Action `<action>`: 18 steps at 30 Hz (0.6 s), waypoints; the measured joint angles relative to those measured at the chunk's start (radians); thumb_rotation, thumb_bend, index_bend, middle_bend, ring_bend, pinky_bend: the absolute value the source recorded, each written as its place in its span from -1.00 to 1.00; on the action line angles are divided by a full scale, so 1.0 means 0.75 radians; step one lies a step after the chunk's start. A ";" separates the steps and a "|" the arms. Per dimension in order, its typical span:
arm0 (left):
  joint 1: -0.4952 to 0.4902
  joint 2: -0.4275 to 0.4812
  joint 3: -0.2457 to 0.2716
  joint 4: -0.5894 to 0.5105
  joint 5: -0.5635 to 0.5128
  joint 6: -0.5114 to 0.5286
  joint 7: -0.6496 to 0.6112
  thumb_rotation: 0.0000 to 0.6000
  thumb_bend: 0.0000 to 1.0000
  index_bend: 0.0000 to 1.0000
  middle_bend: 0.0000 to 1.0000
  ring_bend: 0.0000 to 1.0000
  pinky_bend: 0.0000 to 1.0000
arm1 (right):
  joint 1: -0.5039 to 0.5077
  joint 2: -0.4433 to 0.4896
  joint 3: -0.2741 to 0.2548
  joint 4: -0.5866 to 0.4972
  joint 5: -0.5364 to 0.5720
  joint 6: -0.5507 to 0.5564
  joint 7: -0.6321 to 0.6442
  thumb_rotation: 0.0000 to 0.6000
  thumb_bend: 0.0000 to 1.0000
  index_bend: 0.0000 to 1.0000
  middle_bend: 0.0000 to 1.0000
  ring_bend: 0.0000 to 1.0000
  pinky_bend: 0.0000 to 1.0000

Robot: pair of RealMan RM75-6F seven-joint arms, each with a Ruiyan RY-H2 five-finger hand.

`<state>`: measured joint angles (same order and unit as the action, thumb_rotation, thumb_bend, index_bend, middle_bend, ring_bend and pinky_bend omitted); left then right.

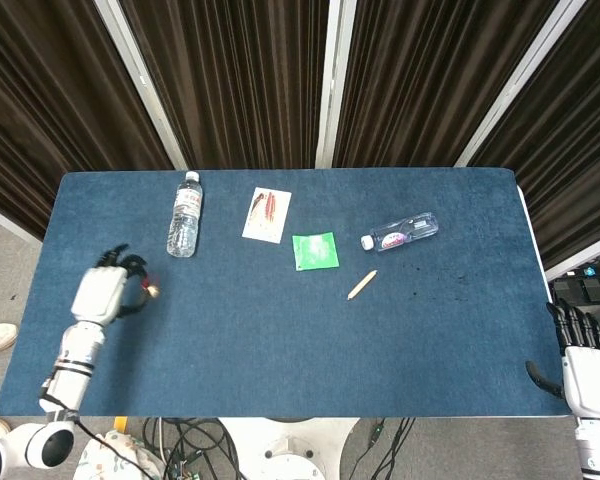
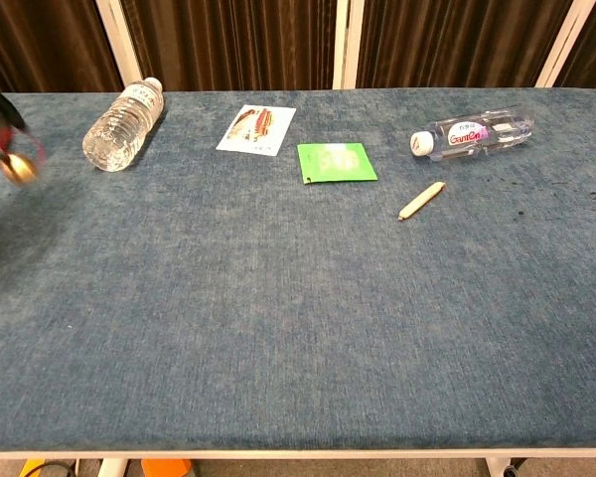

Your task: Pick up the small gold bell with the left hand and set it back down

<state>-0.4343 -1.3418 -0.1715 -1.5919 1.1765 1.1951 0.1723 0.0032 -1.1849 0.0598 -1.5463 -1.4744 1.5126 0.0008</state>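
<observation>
The small gold bell (image 1: 154,291) with its red loop hangs in the air above the table's left part, held by my left hand (image 1: 102,292). In the chest view the bell (image 2: 18,168) is blurred near the left edge, with only the dark fingertips (image 2: 2,111) of that hand showing above it. My right hand (image 1: 585,365) hangs past the table's front right corner, fingers apart and holding nothing.
On the blue table (image 1: 280,340) lie a water bottle (image 1: 184,214) at the back left, a picture card (image 1: 267,214), a green packet (image 1: 315,250), a tan stick (image 1: 361,285) and a second bottle (image 1: 400,232). Dark curtains stand behind.
</observation>
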 measured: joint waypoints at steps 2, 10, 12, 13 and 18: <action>0.012 0.010 -0.026 -0.016 -0.025 0.065 0.055 1.00 -0.16 0.31 -0.37 -0.81 -0.68 | 0.003 -0.001 0.000 -0.002 -0.001 -0.003 -0.003 1.00 -0.69 -1.00 -1.00 -1.00 -1.00; 0.020 0.044 -0.025 -0.064 -0.036 -0.030 -0.047 1.00 -0.16 0.32 -0.35 -0.79 -0.67 | 0.005 0.001 0.000 -0.015 -0.004 -0.003 -0.019 1.00 -0.68 -1.00 -1.00 -1.00 -1.00; 0.021 0.024 -0.024 -0.048 -0.047 -0.032 -0.073 1.00 -0.16 0.33 -0.35 -0.79 -0.67 | 0.003 0.006 0.001 -0.016 0.003 -0.003 -0.019 1.00 -0.68 -1.00 -1.00 -1.00 -1.00; 0.023 0.015 -0.026 -0.046 -0.057 -0.020 -0.064 1.00 -0.16 0.32 -0.35 -0.79 -0.67 | 0.003 0.007 0.001 -0.016 0.006 -0.004 -0.019 1.00 -0.68 -1.00 -1.00 -1.00 -1.00; 0.025 0.017 -0.035 -0.085 -0.108 0.007 0.080 1.00 -0.14 0.32 -0.35 -0.79 -0.67 | 0.008 0.002 0.001 -0.016 0.006 -0.016 -0.017 1.00 -0.68 -1.00 -1.00 -1.00 -1.00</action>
<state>-0.4153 -1.3289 -0.1980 -1.6555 1.0956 1.2000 0.2325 0.0095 -1.1834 0.0605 -1.5582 -1.4695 1.5006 -0.0119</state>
